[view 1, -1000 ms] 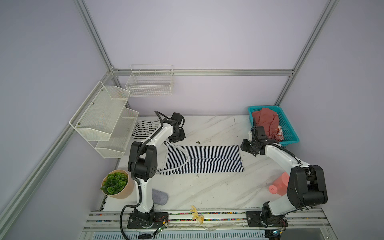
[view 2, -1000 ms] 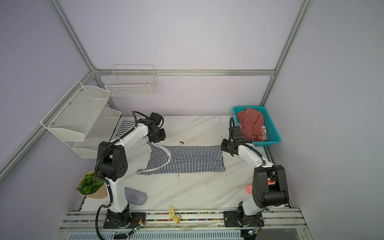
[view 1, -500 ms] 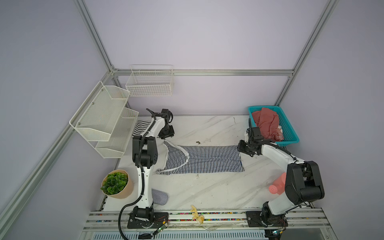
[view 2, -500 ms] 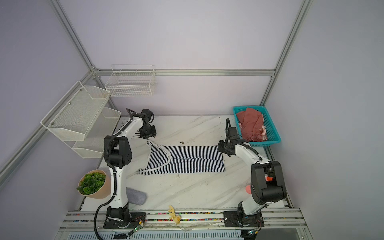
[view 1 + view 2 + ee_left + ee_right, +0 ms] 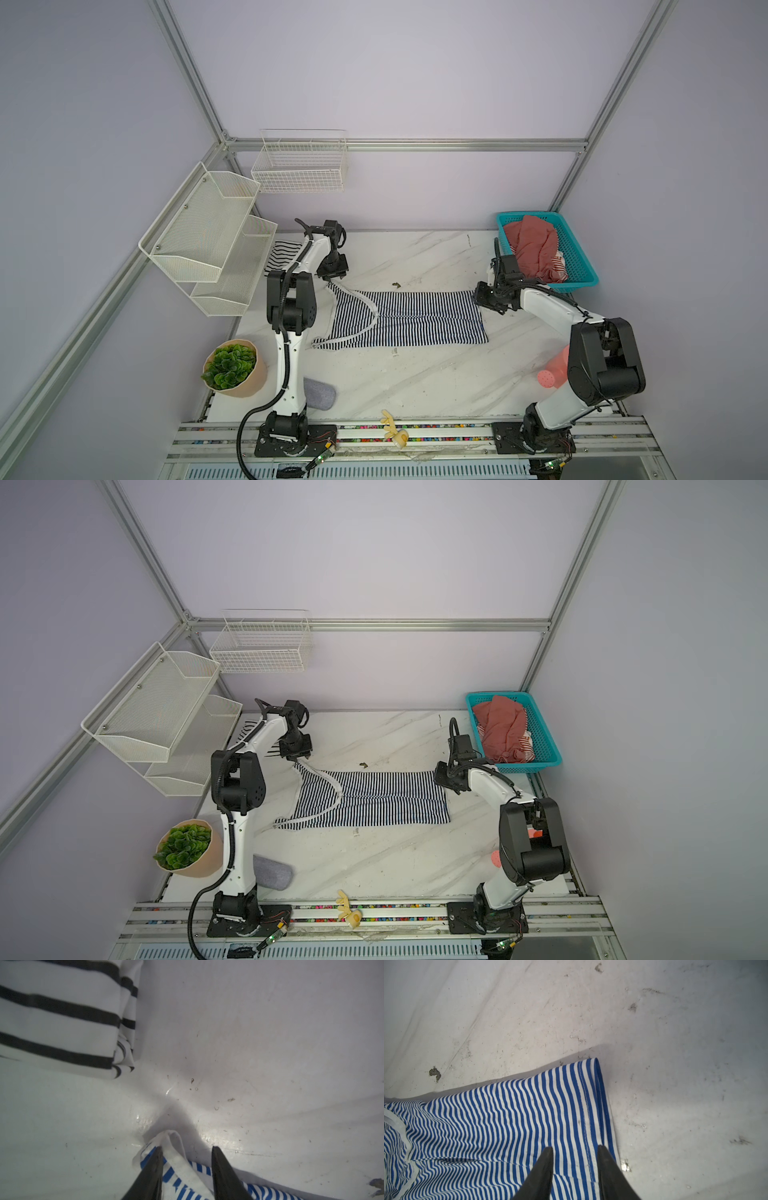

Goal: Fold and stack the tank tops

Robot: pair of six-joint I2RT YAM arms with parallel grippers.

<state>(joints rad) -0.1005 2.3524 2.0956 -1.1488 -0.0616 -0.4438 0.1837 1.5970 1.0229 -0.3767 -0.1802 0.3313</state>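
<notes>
Navy-striped tank top [image 5: 415,318], flat, strap within parted left gripper [image 5: 186,1148]; hem corner within parted right gripper [image 5: 575,1147]

On your marble tabletop [image 5: 415,382] you have the navy-striped tank top [image 5: 415,320] spread flat mid-surface, the white tank top [image 5: 282,253] folded far left, a teal basket [image 5: 575,284] far right.

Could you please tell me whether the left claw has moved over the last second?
Yes. The left claw has shifted left in both top views, toward the white mesh shelf.
</notes>
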